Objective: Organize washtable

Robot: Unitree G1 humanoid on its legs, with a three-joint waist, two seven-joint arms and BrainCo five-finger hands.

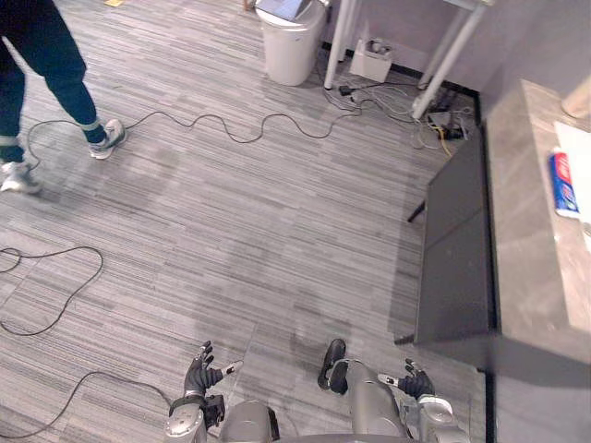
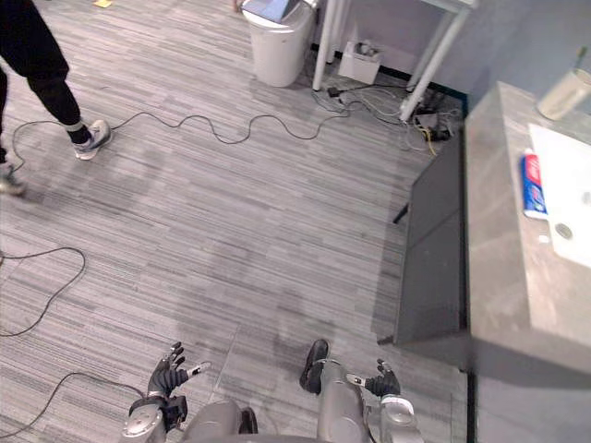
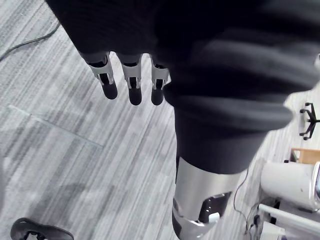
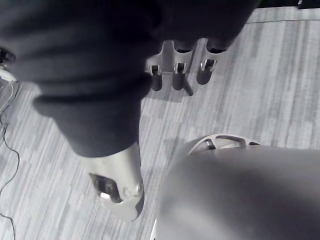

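The washtable [image 2: 503, 277] is a grey stone counter along the right side, with a dark cabinet front [image 1: 457, 249] below it. A white basin [image 2: 572, 198] sits on it. A red and blue toothpaste tube [image 2: 533, 185] lies beside the basin, and a pale cup [image 2: 563, 92] stands at the far end. My left hand [image 1: 199, 371] hangs low over the floor, far from the counter, its fingers [image 3: 130, 85] straight and holding nothing. My right hand [image 1: 416, 380] hangs low near the cabinet's near corner, fingers [image 4: 177, 75] relaxed and holding nothing.
A person [image 1: 46, 74] walks at the far left. A white bin [image 1: 291, 41] stands at the back beside white table legs [image 1: 448, 55]. A tangle of plugs [image 1: 443, 120] lies by those legs. A thin cable [image 1: 231, 125] snakes across the striped grey floor.
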